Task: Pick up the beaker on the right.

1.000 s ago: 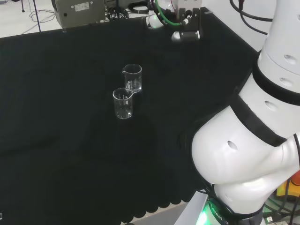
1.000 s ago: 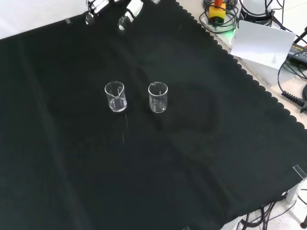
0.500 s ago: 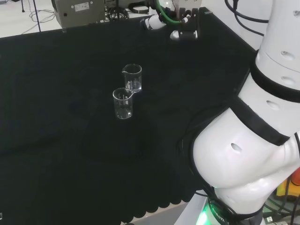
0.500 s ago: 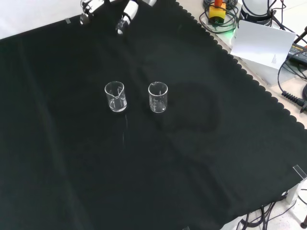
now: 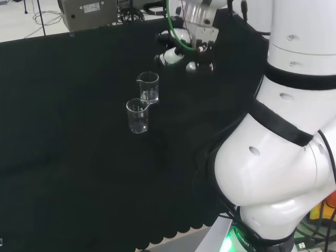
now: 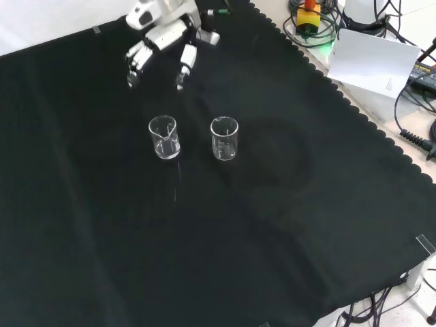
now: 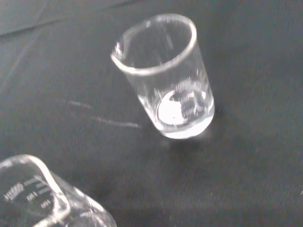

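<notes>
Two clear glass beakers stand upright and close together on the black cloth. In the front view they are side by side, one on the left (image 6: pixel 164 137) and one on the right (image 6: pixel 224 137). In the head view the front view's left beaker is the farther one (image 5: pixel 148 86) and the right beaker is the nearer one (image 5: pixel 138 115). The hand (image 6: pixel 163 39) hangs above the cloth beyond the left beaker, apart from both; its fingers (image 6: pixel 184 60) point down, spread and holding nothing. The head view has the hand (image 5: pixel 185 51) to the right of the farther beaker. One beaker (image 7: pixel 165 75) and part of a second (image 7: pixel 42 203) are in the wrist view.
The arm's white links (image 5: pixel 278 157) take up the right of the head view. The cloth's scalloped edge (image 6: pixel 354 109) runs along the right in the front view, with a white card (image 6: pixel 375 61) and cables beyond it. A grey box (image 5: pixel 86 13) stands behind the cloth's far edge.
The hand has come down and in from the cloth's far edge toward the beakers, quickest in the last half second. Neither beaker has moved.
</notes>
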Controlling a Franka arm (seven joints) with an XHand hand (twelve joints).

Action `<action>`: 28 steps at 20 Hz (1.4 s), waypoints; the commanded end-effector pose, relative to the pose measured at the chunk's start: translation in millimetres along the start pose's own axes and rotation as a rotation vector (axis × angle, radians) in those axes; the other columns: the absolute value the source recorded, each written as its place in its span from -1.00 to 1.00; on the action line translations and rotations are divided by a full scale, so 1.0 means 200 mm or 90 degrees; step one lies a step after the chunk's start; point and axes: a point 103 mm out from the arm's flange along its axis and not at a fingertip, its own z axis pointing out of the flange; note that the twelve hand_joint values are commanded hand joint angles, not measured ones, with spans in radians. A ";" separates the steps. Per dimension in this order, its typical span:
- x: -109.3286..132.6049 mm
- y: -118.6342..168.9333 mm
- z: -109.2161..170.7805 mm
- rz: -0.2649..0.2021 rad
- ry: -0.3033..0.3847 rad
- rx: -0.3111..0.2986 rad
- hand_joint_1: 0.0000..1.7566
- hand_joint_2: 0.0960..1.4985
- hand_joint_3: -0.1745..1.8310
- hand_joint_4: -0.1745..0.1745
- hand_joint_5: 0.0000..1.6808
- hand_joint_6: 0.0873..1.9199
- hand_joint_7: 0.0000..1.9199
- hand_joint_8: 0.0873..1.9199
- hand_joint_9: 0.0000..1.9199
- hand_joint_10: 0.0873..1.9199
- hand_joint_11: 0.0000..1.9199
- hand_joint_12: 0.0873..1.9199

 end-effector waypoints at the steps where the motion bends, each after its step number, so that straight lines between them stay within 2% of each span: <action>1: -0.12 0.09 0.10 -0.048 0.080 -0.018 -0.05 0.28 -1.00 -0.33 -0.43 -1.00 -0.79 -0.32 -0.62 -0.32 -0.97 0.47; 7: -0.18 0.13 0.19 -0.095 0.116 0.032 0.00 0.23 -1.00 -0.32 -0.40 -1.00 -0.70 -0.28 -0.55 -0.33 -0.95 0.45; 14: -0.19 0.18 0.31 -0.111 0.132 0.050 0.01 0.19 -1.00 -0.26 -0.45 -1.00 -0.75 -0.30 -0.58 -0.36 -0.98 0.44; 17: -0.18 0.20 0.35 -0.120 0.166 0.063 0.01 0.17 -1.00 -0.25 -0.49 -1.00 -0.77 -0.30 -0.61 -0.37 -1.00 0.43; 23: -0.16 0.23 0.42 -0.142 0.201 0.063 -0.02 0.13 -1.00 -0.20 -0.63 -1.00 -0.91 -0.35 -0.77 -0.40 -1.00 0.33; 28: -0.15 0.24 0.45 -0.159 0.227 0.053 -0.01 0.12 -1.00 -0.19 -0.58 -1.00 -0.88 -0.34 -0.72 -0.38 -1.00 0.33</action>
